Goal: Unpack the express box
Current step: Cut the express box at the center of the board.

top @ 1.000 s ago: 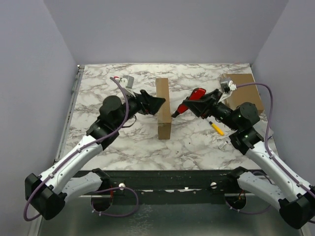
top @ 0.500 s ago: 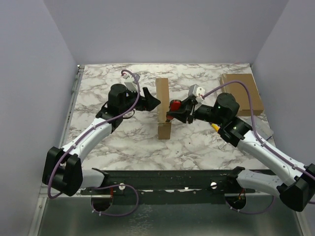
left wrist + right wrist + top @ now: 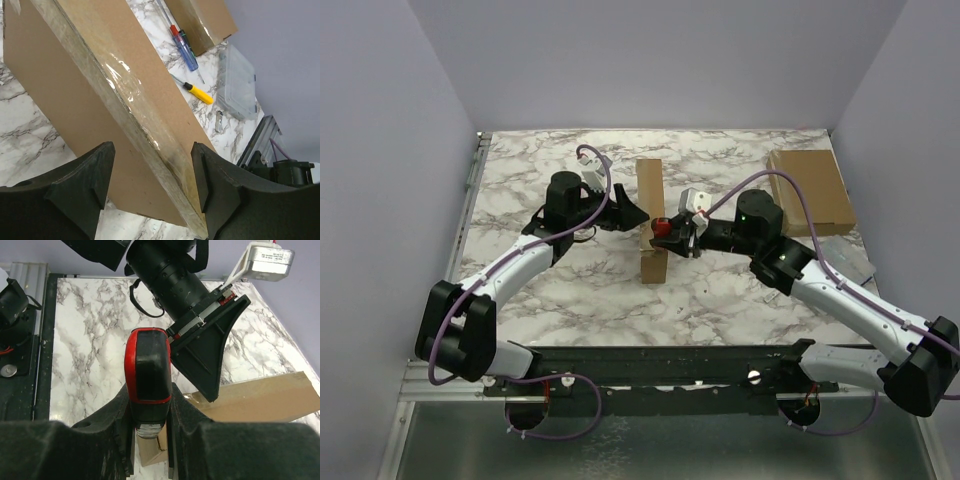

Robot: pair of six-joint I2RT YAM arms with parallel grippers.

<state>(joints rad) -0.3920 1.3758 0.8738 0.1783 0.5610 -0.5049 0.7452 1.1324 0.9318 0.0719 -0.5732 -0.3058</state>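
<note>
The white, grey-veined marble table (image 3: 520,180) carries a narrow cardboard express box (image 3: 651,215) standing on edge between the left pincer (image 3: 628,212) and the right pincer (image 3: 672,232). Past the box from the left pincer lie a blue-and-red screwdriver (image 3: 182,47), a yellow-handled screwdriver (image 3: 197,93), a small metal piece (image 3: 219,121), a clear plastic case (image 3: 237,80) and a flat cardboard box (image 3: 810,188).

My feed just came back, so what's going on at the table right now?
The box stands on edge at mid-table with an arm on each side. The right gripper is shut on a red and black cutter, held close to the box's right face. The left gripper is open, facing the box's left side; I cannot tell whether it touches. The tape along the box's edge looks uncut, so the box is not yet opened.
</note>
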